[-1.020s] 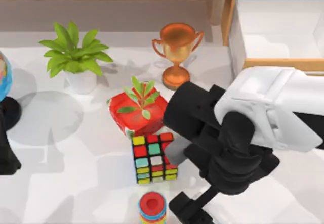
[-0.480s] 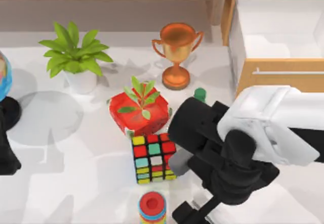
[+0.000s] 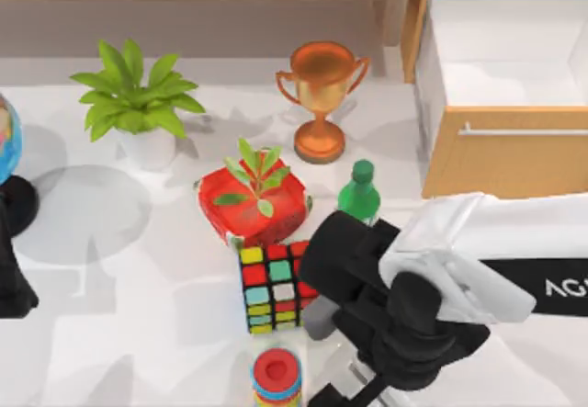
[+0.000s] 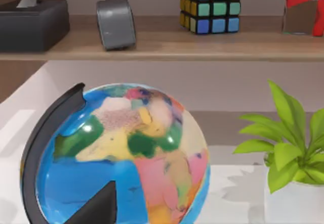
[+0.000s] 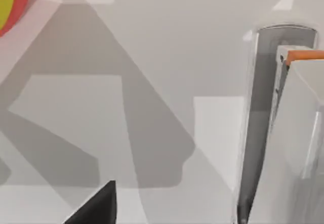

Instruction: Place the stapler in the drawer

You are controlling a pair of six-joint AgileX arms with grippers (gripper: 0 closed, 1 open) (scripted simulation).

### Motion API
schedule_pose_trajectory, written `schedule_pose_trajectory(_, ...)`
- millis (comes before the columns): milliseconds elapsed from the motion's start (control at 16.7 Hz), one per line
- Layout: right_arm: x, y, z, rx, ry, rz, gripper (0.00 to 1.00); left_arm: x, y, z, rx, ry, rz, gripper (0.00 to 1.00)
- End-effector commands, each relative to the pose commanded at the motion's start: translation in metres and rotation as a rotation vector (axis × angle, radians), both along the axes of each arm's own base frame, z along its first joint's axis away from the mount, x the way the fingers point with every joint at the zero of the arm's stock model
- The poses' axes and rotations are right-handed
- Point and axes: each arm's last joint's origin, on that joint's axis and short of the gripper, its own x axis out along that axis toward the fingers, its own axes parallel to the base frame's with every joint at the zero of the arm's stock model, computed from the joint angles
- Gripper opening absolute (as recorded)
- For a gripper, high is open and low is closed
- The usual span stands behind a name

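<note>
The right gripper (image 3: 340,384) hangs low over the front edge of the white table (image 3: 138,288), just right of the multicoloured puzzle cube (image 3: 278,288). Whether its claw is spread or pressed together cannot be told. The right wrist view shows a pale grey-white wedge with a dark edge, probably the stapler (image 5: 298,133), lying on the table just beside the claw. The step in hand looks like the grasp: centre over the stapler's narrow width, descend straight and avoid the cube. The light tan wood-fronted drawer (image 3: 487,163) stands open at the back right corner. The left arm (image 3: 9,278) is parked at the left edge.
</note>
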Motion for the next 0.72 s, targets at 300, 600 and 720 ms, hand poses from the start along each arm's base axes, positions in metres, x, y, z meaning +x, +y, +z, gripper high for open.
schedule_pose_trajectory(300,0.0004,0.0025,-0.0016,0.0,0.001,0.003,1.0,0.0,0.0,0.0,0.0,0.0,0.0,1.0)
schedule_pose_trajectory(600,0.0004,0.0025,-0.0016,0.0,0.001,0.003,0.62,0.0,0.0,0.0,0.0,0.0,0.0,1.0)
schedule_pose_trajectory(720,0.0004,0.0025,-0.0016,0.0,0.001,0.003,0.47,0.0,0.0,0.0,0.0,0.0,0.0,1.0)
